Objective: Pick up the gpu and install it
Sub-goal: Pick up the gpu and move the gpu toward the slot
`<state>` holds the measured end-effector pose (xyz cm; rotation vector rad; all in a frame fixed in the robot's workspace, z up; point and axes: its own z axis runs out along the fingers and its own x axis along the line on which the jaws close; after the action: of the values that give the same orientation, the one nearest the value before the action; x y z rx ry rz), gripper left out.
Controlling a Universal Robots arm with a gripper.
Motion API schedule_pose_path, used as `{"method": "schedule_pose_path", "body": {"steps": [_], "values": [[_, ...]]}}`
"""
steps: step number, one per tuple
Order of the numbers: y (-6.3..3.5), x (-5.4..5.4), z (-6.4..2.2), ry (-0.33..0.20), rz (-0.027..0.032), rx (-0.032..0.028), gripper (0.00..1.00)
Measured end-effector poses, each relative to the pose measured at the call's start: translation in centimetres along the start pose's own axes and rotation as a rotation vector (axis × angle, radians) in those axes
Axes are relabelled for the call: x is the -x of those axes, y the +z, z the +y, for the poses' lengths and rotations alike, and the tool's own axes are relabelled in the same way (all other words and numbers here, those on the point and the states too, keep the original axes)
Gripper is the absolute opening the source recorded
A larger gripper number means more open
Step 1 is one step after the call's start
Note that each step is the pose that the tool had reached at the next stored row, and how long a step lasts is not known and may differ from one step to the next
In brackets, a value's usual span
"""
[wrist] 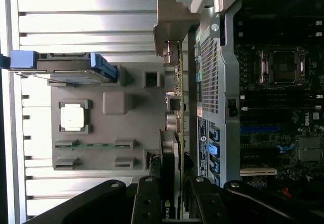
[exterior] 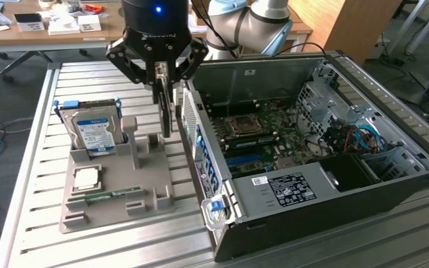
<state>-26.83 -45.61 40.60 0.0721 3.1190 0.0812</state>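
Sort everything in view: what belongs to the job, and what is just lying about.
Job:
- gpu
- end effector, gripping the gpu
- open PC case

Lying about:
- hard drive
- CPU
- RAM stick
- grey holder under them

Gray fixture on slatted table: hard drive upright, CPU flat, RAM stick just beside CPU.

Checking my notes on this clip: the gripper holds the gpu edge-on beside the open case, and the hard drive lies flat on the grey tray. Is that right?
Not quite. The exterior view shows the hard drive standing upright on its edge in the grey tray, not lying flat. The rest holds: the gripper holds the gpu edge-on beside the open case.
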Motion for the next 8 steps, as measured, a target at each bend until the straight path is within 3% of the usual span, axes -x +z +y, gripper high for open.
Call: {"method": "schedule_pose_path", "body": {"steps": [8], "values": [[0.00, 0.20, 0.01, 0.000, 0.0000, -0.0001, 0.27]]}}
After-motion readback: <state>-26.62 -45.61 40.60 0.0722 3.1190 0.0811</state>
